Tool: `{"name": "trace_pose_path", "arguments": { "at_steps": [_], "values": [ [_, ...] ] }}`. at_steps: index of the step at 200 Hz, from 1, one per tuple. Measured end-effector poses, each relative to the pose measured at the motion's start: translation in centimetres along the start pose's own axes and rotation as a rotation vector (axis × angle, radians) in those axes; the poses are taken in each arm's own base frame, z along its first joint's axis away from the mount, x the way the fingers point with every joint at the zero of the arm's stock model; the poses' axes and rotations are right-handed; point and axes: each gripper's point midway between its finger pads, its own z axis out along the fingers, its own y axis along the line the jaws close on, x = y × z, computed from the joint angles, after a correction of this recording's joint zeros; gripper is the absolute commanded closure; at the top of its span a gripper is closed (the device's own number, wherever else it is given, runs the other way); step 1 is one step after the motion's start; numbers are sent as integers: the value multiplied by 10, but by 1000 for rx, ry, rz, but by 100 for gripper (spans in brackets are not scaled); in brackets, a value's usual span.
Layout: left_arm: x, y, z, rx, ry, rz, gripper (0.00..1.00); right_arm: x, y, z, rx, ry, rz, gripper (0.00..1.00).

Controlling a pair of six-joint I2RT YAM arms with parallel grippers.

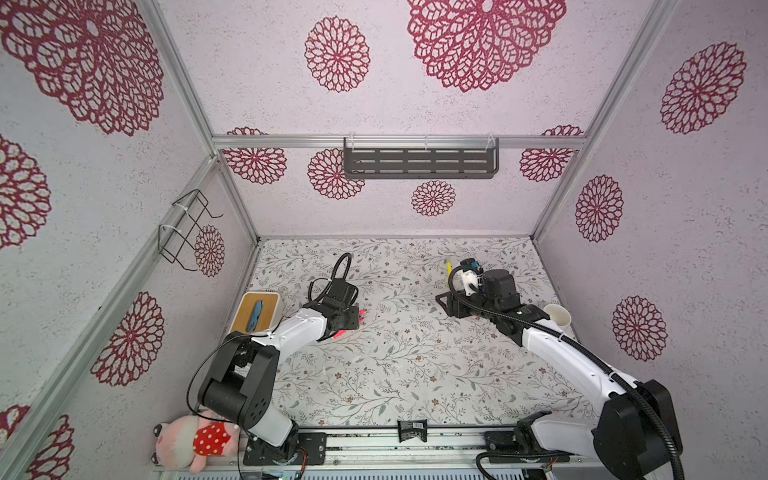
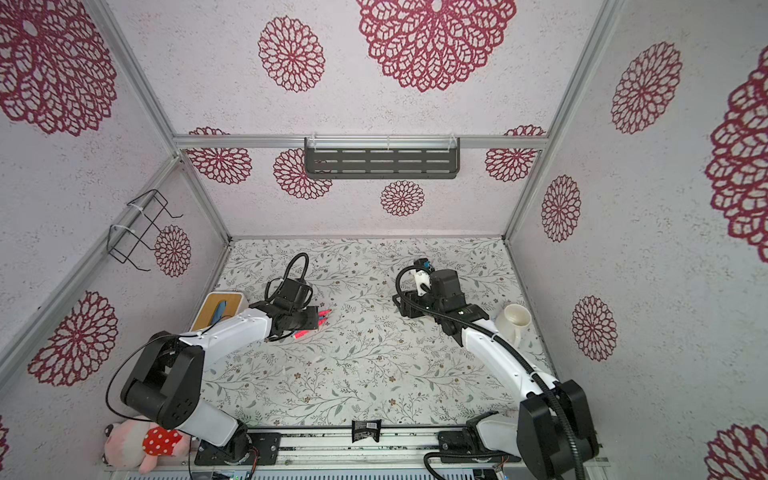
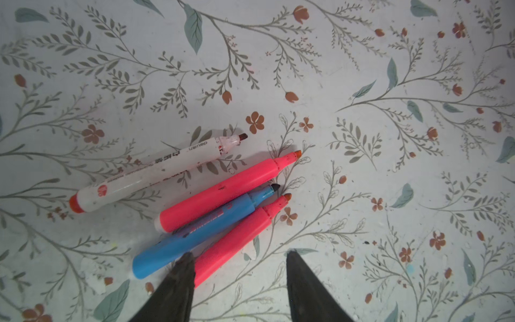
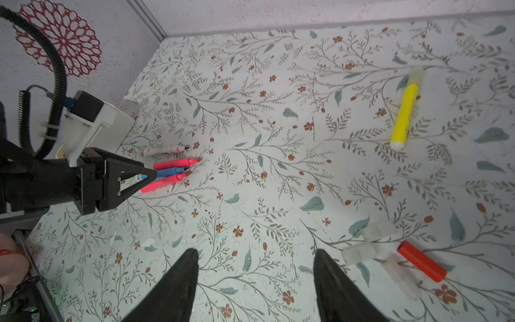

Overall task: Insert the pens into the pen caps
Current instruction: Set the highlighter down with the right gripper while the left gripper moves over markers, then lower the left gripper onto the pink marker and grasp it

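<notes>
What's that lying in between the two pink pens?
A blue pen, uncapped, lying side by side with one pink pen and the other pink pen; the left wrist view shows it best.

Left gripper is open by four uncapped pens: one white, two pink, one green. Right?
One slip: there is no green pen. The left wrist view shows a blue pen between the two pink pens. The rest holds: the left gripper is open by four uncapped pens, including the white pen.

Four pens (image 3: 223, 189) lie bunched, well apart from the pen caps (image 4: 420, 264).
</notes>
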Motion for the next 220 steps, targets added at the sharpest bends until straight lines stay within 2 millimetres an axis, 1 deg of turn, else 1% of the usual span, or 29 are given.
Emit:
{"name": "trace_pose_path", "arguments": {
  "at_steps": [15, 27, 65, 100, 146, 188, 220],
  "values": [
    [4, 1, 5, -8, 17, 9, 46, 14, -5, 3, 7, 28, 15, 36],
    [5, 2, 7, -13, 27, 16, 47, 19, -6, 4, 9, 39, 19, 36],
    [7, 3, 13, -29, 46, 32, 50, 17, -6, 6, 5, 20, 22, 37],
    [12, 6, 20, -44, 67, 38, 52, 20, -7, 6, 7, 25, 25, 39],
    [13, 6, 21, -46, 70, 39, 54, 20, -7, 7, 6, 23, 39, 41],
    [14, 6, 21, -44, 73, 39, 56, 31, -11, 9, 12, 44, 56, 41],
    [20, 2, 20, -45, 88, 55, 56, 41, -14, 10, 19, 59, 70, 42]
  ]
}}
